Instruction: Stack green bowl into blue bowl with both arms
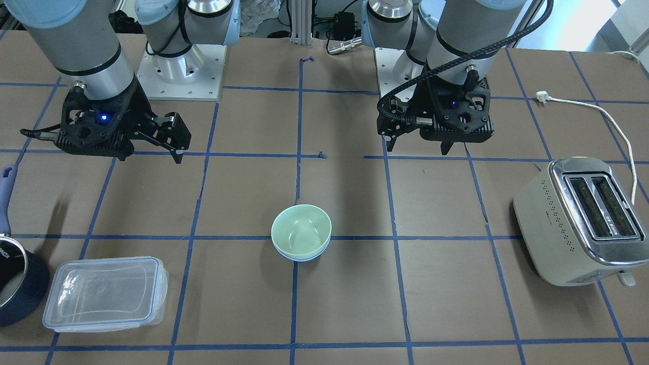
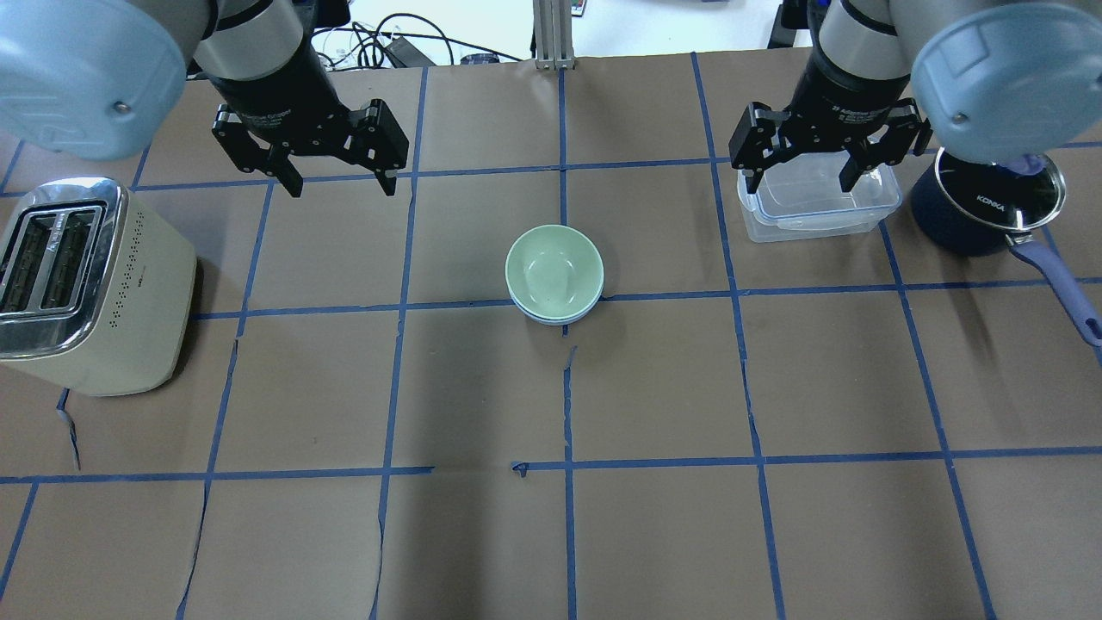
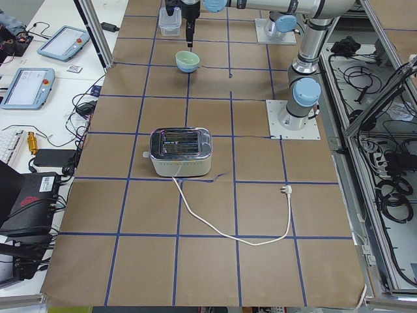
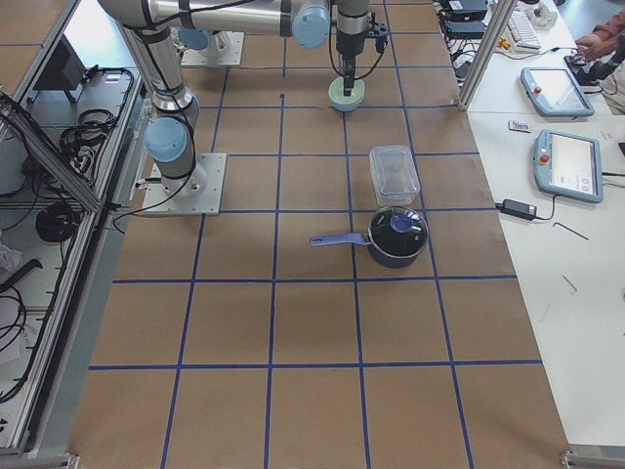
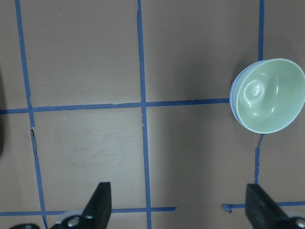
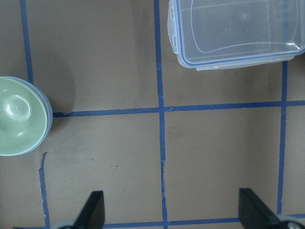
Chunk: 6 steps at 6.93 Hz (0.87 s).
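Note:
The green bowl [image 2: 554, 271] sits nested inside the blue bowl [image 2: 551, 317] at the table's middle; only a thin rim of blue shows under it. The stack also shows in the front view, green bowl [image 1: 301, 230] over blue bowl [image 1: 304, 258]. My left gripper [image 2: 343, 176] is open and empty, raised, behind and to the left of the stack. My right gripper [image 2: 801, 176] is open and empty, raised above bare table. The left wrist view shows the green bowl [image 5: 269, 95] at its right, the right wrist view shows the green bowl [image 6: 21, 117] at its left edge.
A cream toaster [image 2: 86, 284] stands at the left, its cord [image 1: 608, 126] trailing on the table. A clear lidded container [image 2: 814, 202] and a navy saucepan [image 2: 981, 202] stand at the right. Blue tape lines grid the brown table.

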Available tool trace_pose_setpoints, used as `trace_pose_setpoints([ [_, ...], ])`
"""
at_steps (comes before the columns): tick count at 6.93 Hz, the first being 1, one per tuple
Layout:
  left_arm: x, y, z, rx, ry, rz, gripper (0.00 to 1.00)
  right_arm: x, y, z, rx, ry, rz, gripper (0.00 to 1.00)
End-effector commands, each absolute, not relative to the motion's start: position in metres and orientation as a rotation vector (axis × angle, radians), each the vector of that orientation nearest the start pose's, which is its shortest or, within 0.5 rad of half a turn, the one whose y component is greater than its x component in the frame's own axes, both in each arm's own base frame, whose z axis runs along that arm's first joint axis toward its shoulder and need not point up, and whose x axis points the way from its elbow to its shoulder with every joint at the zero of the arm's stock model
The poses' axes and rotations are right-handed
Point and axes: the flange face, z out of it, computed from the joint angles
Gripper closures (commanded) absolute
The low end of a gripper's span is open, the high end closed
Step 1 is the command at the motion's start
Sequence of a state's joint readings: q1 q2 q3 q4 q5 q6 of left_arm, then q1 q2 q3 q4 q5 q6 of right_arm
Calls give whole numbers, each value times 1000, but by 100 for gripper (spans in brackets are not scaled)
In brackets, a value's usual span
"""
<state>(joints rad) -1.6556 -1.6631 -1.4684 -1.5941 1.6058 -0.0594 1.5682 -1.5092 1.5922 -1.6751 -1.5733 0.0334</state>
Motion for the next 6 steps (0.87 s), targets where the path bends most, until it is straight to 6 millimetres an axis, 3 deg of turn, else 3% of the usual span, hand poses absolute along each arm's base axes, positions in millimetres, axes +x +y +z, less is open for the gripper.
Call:
trace_pose_setpoints([
  [1,-175,-517,489,43,3105,15,0,129,-512,463,51,3145,-39,0],
  [3,-175,-517,489,43,3107,13,0,129,-500,471,51,3147,2,0],
  [6,-174,-517,489,41,3107,13,0,129,-497,481,51,3152,0,0],
])
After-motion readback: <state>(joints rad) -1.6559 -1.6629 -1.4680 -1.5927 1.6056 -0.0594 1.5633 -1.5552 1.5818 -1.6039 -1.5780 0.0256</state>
